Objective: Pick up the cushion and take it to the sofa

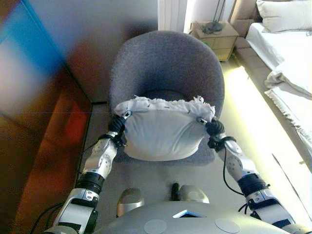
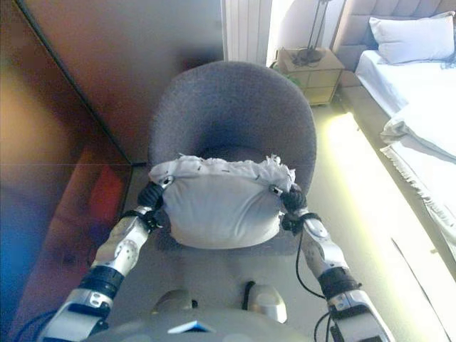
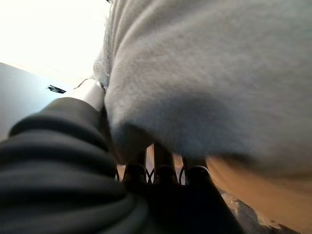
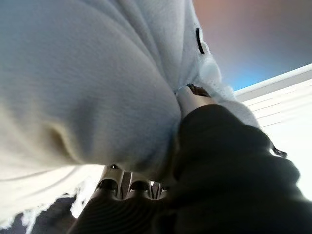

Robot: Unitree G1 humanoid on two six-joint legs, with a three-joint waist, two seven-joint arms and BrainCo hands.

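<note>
You had the white cushion (image 1: 161, 131) lifted in front of the grey armchair (image 1: 168, 63), clamped between both hands. The left hand (image 1: 118, 126) pinched its left corner, thumb on top and fingers (image 3: 161, 168) curled beneath. The right hand (image 1: 213, 129) gripped the right corner the same way, fingers (image 4: 127, 185) tucked under the fabric.

Nightstand (image 1: 214, 39) with lamp (image 1: 213, 24) beside bed (image 1: 285, 53).
</note>
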